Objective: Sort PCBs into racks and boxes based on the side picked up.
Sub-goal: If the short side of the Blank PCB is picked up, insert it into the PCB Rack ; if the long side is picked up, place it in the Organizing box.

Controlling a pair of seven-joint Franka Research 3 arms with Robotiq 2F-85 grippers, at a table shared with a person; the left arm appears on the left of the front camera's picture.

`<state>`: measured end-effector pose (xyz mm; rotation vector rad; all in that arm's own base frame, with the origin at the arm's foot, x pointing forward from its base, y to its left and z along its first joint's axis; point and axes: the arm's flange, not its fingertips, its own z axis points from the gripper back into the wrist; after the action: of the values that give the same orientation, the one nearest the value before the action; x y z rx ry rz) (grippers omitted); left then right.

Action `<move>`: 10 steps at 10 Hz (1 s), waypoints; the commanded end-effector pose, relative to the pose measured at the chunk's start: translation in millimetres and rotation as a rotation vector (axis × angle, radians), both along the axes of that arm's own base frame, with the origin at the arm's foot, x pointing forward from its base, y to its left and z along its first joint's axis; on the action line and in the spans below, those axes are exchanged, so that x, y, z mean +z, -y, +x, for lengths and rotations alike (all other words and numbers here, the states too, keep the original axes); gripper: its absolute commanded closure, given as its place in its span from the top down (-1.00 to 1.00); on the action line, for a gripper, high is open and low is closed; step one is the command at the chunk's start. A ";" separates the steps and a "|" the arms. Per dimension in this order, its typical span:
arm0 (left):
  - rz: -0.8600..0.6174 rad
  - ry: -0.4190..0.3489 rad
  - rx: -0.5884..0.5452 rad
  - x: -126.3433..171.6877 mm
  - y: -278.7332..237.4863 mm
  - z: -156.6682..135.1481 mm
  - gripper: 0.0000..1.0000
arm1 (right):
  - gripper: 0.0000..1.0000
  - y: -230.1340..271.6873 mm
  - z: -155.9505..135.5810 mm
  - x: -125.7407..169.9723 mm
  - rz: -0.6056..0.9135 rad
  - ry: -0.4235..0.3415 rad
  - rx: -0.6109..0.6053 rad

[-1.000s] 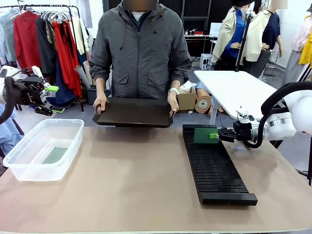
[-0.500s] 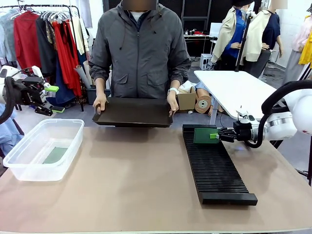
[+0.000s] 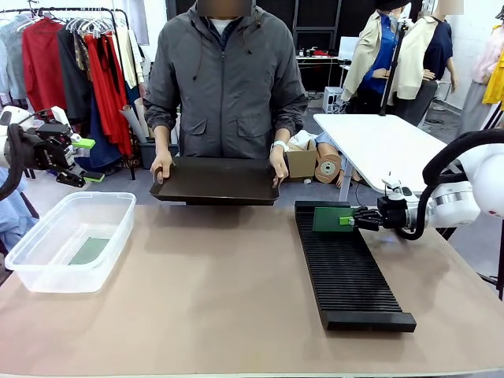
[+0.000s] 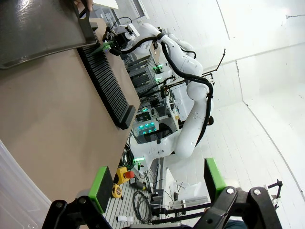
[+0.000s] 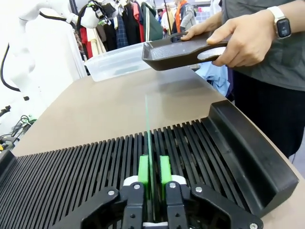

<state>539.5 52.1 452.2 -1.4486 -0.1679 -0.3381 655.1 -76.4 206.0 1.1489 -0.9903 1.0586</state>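
PCB stands on edge in far end of rack, long side across the rack, top edge up. R gripper reaches in level from the right, fingers opening at its edge. L gripper is up high w/ fingers apart, above clear box.

Thin green rectangular PCB upright on edge in far-end slot of long black slotted rack. Second green PCB flat inside clear plastic tub, table's left.
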 end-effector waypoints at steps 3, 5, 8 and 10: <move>0.008 -0.003 0.001 2.4 -0.4 -1.4 1.00 | 0.87 2.7 -3.9 0.8 0.029 0.028 -0.069; 0.008 -0.003 0.001 2.4 -0.4 -1.4 1.00 | 1.00 4.5 -4.8 2.6 0.034 0.035 -0.071; 0.008 -0.003 0.001 2.4 -0.4 -1.4 1.00 | 1.00 5.5 -7.0 4.1 0.034 0.034 -0.067; 0.008 -0.003 0.001 2.4 -0.4 -1.4 1.00 | 1.00 7.1 -9.5 7.3 0.053 0.027 -0.068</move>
<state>539.5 52.1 452.2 -1.4486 -0.1679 -0.3381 655.2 -85.5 205.5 1.1333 -1.0351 1.0101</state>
